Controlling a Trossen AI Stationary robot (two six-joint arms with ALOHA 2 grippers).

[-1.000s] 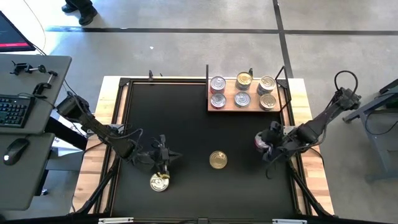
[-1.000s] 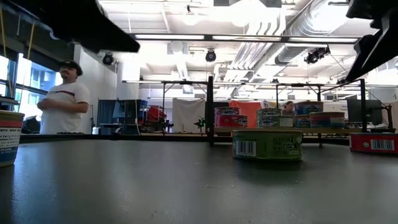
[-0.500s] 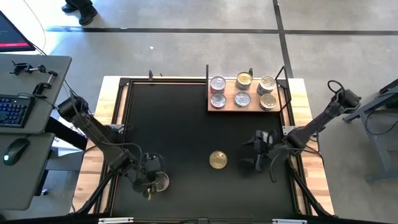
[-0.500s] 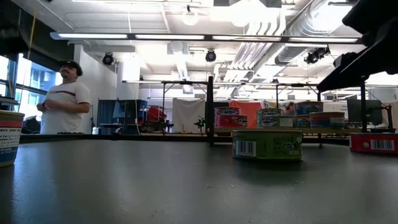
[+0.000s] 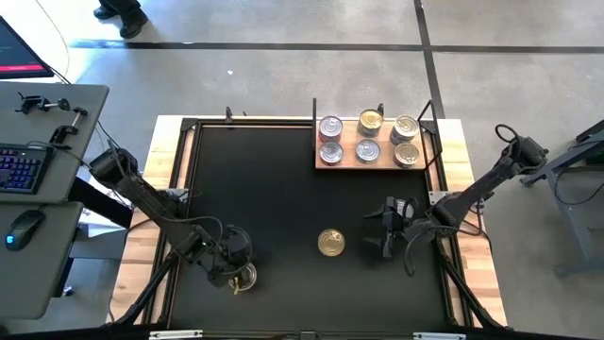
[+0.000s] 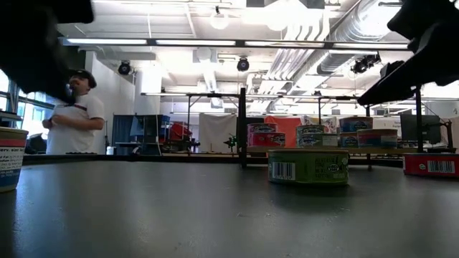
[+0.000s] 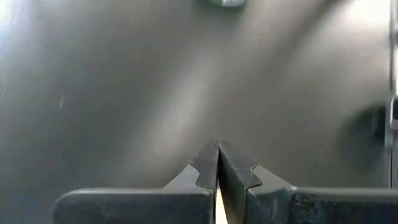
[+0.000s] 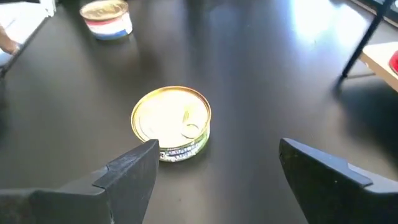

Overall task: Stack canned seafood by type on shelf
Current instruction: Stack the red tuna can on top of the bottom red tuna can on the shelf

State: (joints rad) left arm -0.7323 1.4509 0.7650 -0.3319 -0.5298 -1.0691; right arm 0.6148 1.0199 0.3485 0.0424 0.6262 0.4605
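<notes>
Several cans stand on the wooden shelf [image 5: 385, 163] at the far right of the black mat [image 5: 274, 189]. A gold-lidded can [image 5: 331, 243] [image 8: 172, 122] rests flat on the mat. My right gripper [image 5: 376, 232] [image 8: 217, 146] hovers open just to its right, fingers pointing at it without touching. Another can [image 5: 245, 278] [image 8: 107, 17] sits near the front left, partly under my left gripper [image 5: 240, 261]. That gripper is shut, and the left wrist view shows mat and part of a can ahead of it [image 7: 217, 149]. A red-sided can [image 6: 430, 165] shows in the low view only.
Thin black posts [image 5: 314, 109] rise at the shelf's edges. A black frame [image 5: 184, 170] borders the mat on the wooden table. A desk with keyboard and mouse [image 5: 24, 170] stands to the left. A person [image 6: 72, 115] stands in the room beyond the table.
My left gripper has swung toward the table's near left corner, rolling and tipping, and now covers part of the front-left can, which has stayed put. My right gripper has sunk and shifted left toward the gold-lidded can, and the red can no longer shows in the high view.
</notes>
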